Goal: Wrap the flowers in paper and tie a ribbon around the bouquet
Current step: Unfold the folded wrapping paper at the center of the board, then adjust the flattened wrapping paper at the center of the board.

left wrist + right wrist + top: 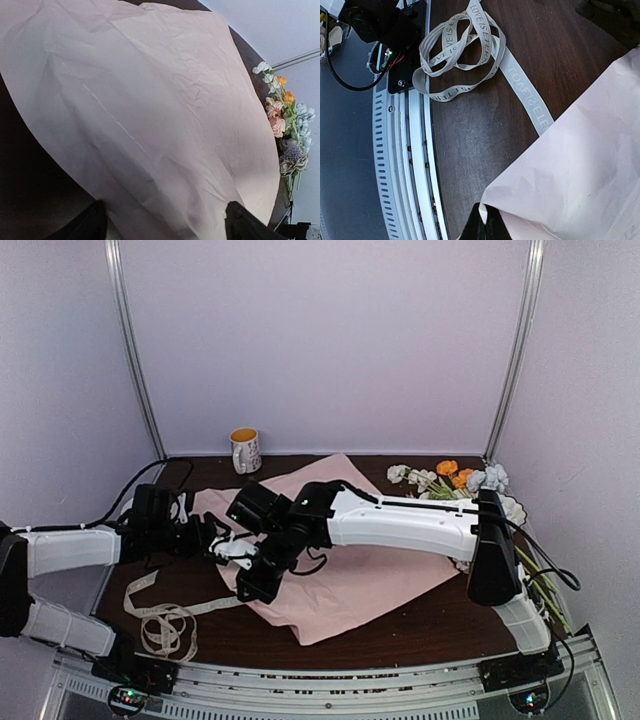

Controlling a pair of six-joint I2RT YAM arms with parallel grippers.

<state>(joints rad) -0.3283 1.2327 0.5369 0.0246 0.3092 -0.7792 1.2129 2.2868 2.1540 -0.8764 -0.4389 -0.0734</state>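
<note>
The paper (385, 575) lies spread and creased across the middle of the dark surface (470, 130), with nothing wrapped in it yet. The flowers (450, 478) lie apart from it along the far right side. The ribbon (460, 55) sits in loose loops at the near left, and one tail runs up to the sheet's edge and, it seems, under it.

My right claw (482, 227) is pressed together on the sheet's near-left corner, pinching it. My left claw (166, 210) is spread wide, low over the sheet's left part, with nothing between its fingers.

I think the weak point is that single pinch. The sheet is thin, so a hard pull, or a pull while my left claw presses it down, could tear the corner or slip it out. If the ribbon's tail does lie under the sheet, dragging the sheet could pull the tail along and snarl the loops. My two arms are crowded together on the left, so a careless swing could knock one against the other.
</note>
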